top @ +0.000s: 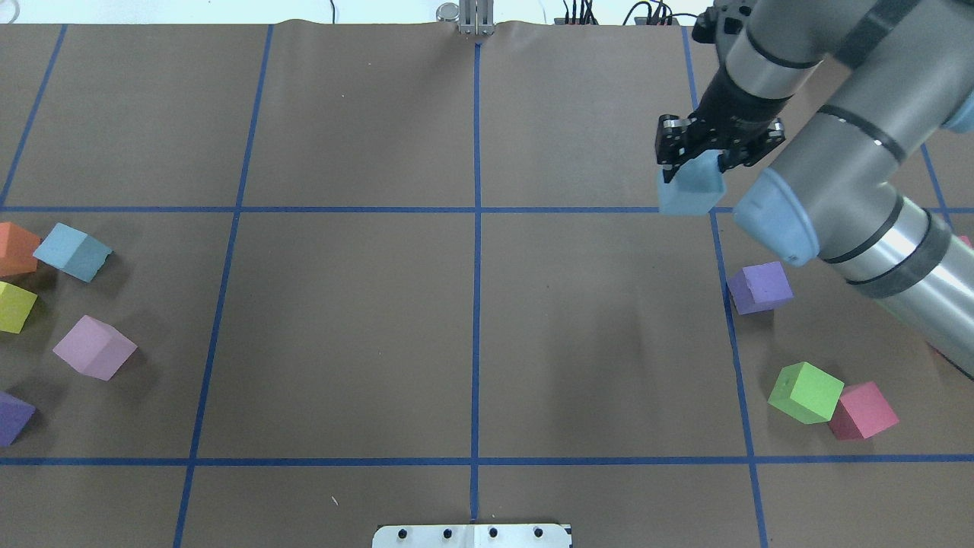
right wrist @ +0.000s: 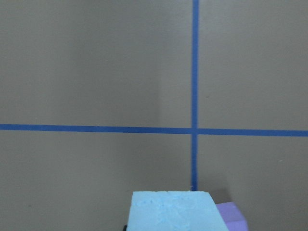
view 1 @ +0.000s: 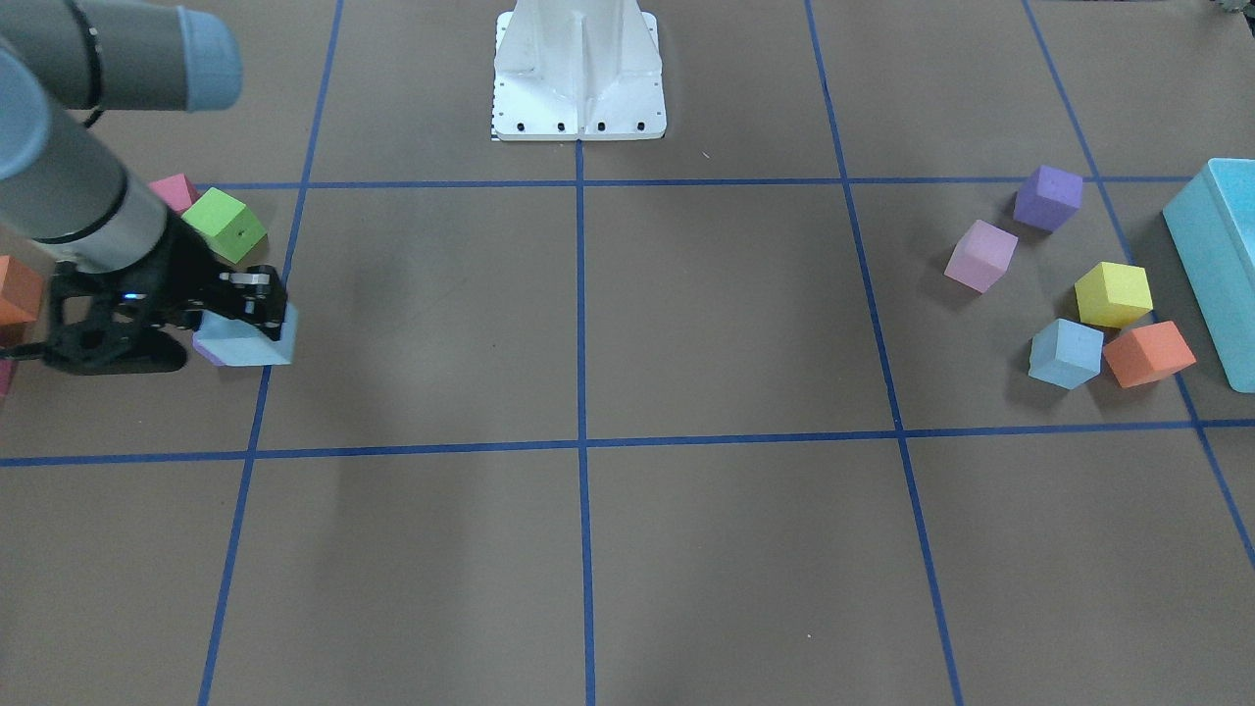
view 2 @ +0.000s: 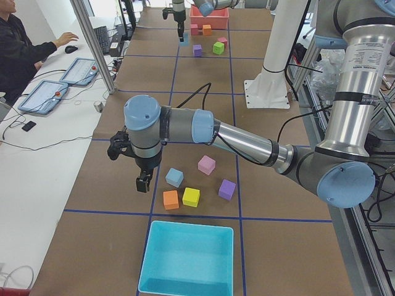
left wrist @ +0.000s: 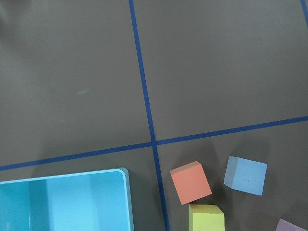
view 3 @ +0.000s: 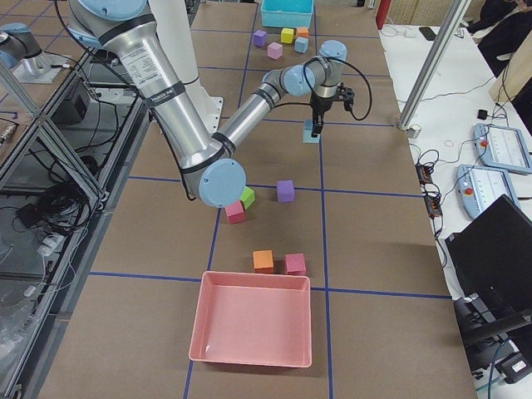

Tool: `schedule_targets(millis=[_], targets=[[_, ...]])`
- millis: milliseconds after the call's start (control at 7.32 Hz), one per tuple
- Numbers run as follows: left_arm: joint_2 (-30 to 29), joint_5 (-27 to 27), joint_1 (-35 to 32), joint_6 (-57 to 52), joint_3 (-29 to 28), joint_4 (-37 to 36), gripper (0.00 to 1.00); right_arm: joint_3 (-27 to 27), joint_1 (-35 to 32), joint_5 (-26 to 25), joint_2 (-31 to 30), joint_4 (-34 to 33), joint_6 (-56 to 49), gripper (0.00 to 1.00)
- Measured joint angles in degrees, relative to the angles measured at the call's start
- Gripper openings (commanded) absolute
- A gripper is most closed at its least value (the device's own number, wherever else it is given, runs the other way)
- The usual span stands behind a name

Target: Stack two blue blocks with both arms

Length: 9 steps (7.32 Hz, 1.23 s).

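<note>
My right gripper (top: 696, 166) is shut on one pale blue block (top: 689, 190) and holds it high above the table, on the robot's right side. It also shows in the front view (view 1: 250, 343) and at the bottom of the right wrist view (right wrist: 175, 211). The other blue block (top: 72, 253) lies on the table at the robot's far left, among other cubes (view 1: 1066, 353) (left wrist: 245, 175). My left gripper (view 2: 143, 182) shows only in the exterior left view, hanging beside that block (view 2: 174, 177). I cannot tell if it is open or shut.
A purple cube (top: 759, 287), a green cube (top: 806, 392) and a pink-red cube (top: 862, 411) lie near the right arm. Orange (view 1: 1147, 353), yellow (view 1: 1113, 292), pink (view 1: 980, 255) and purple (view 1: 1047, 196) cubes surround the left blue block. A turquoise bin (view 1: 1216, 265) stands beside them.
</note>
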State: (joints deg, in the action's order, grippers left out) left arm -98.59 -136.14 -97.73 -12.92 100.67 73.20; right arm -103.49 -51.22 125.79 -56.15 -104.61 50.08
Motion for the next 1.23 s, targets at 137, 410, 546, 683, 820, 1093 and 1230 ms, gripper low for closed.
schedule_targets(millis=[137, 410, 546, 683, 820, 1093, 1230], targets=[[0.12, 0.00, 0.00, 0.00, 0.00, 0.02, 0.98, 1.58, 4.10, -2.38, 2.26, 3.64, 5.55, 0.59], [0.43, 0.00, -0.01, 0.00, 0.12, 0.07, 0.98, 7.50, 10.53, -7.63, 8.05, 7.38, 11.49, 0.59], [0.47, 0.00, -0.06, 0.00, 0.21, 0.04, 0.98, 10.85, 12.62, -9.46, 10.32, 9.07, 13.11, 0.59], [0.62, 0.00, -0.06, 0.00, 0.26, 0.02, 0.98, 15.47, 14.58, -11.49, 12.47, 12.74, 15.19, 0.59], [0.86, -0.02, -0.04, 0.00, 0.27, 0.03, 0.98, 20.14, 16.53, -13.67, 14.21, 16.65, 16.83, 0.59], [1.08, -0.04, -0.01, 0.00, 0.21, 0.20, 0.98, 25.12, 19.72, -18.41, 15.93, 20.30, 18.23, 0.59], [1.10, -0.06, -0.01, 0.00, 0.21, 0.24, 0.98, 26.08, 20.52, -19.44, 16.35, 20.76, 18.55, 0.59]])
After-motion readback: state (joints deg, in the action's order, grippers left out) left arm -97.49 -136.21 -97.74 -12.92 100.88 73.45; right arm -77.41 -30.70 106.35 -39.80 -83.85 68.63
